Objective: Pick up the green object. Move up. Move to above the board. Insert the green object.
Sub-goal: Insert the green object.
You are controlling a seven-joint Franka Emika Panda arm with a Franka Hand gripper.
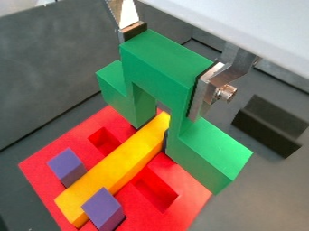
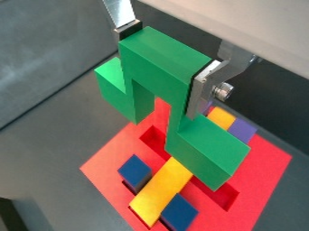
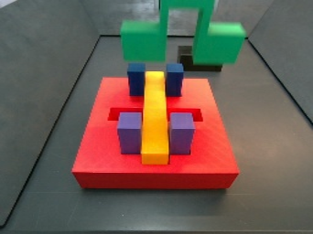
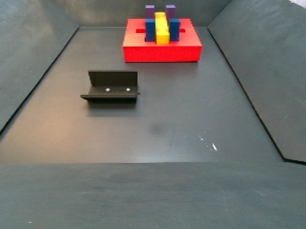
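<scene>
We have the green object [image 1: 169, 104] in the end effector [image 1: 172, 50], whose silver fingers are closed on the raised middle cube; in a side view the green object [image 3: 181, 35] hangs in the air above the far end of the board [image 3: 110, 155], toward twelve o'clock of the yellow bar [image 3: 154, 114]. We judge the step in hand to be the carry over the board before the insert. To do it well we should keep the piece level, line its two low cubes up with the open recesses either side of the bar, then lower slowly. From nine to three o'clock we count one fixture [image 4: 110, 87] on the counter [image 4: 143, 134], one red board, four blue or purple blocks, and one yellow bar.
</scene>
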